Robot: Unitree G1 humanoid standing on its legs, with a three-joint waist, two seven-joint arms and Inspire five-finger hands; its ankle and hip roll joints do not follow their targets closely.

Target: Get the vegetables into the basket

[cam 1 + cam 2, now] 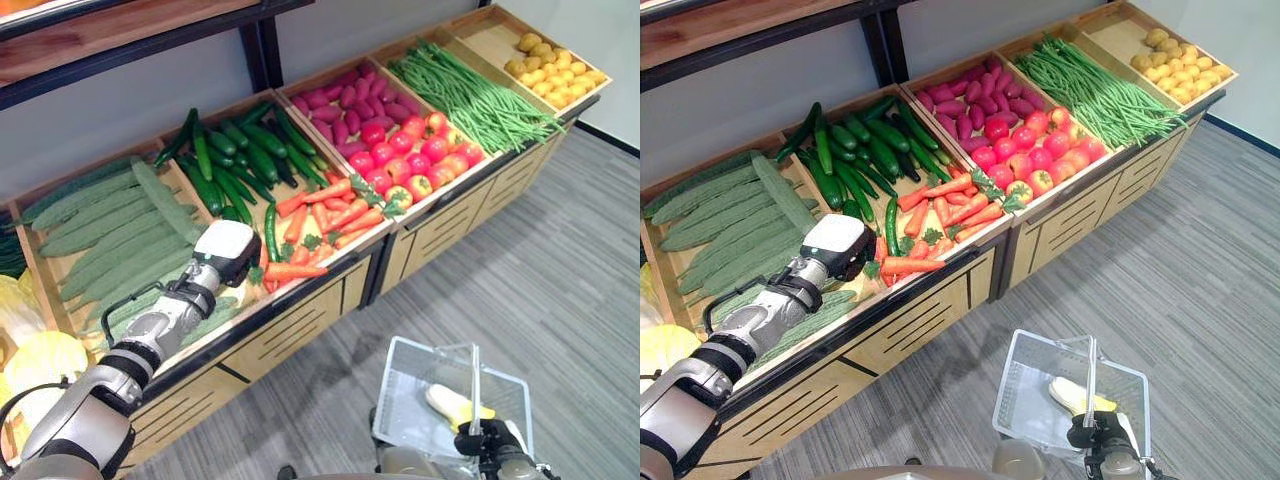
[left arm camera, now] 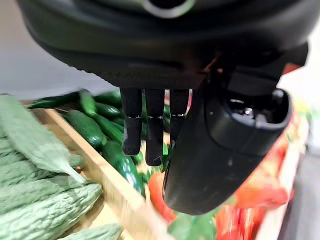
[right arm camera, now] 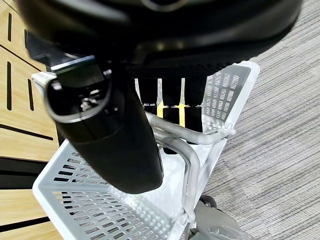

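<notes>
My left hand hovers over the wooden display where the dark green cucumbers meet the carrots. In the left wrist view its fingers hang straight and closed above a cucumber, holding nothing. Down on my right hangs a white mesh basket with a pale yellow vegetable inside. My right hand is shut on the basket's silver handle, its fingers curled behind the bar.
The display also holds bitter gourds, purple sweet potatoes, tomatoes, green beans and yellow produce. Pale cabbages lie at the far left. A dark shelf runs above. Grey carpet spreads to the right.
</notes>
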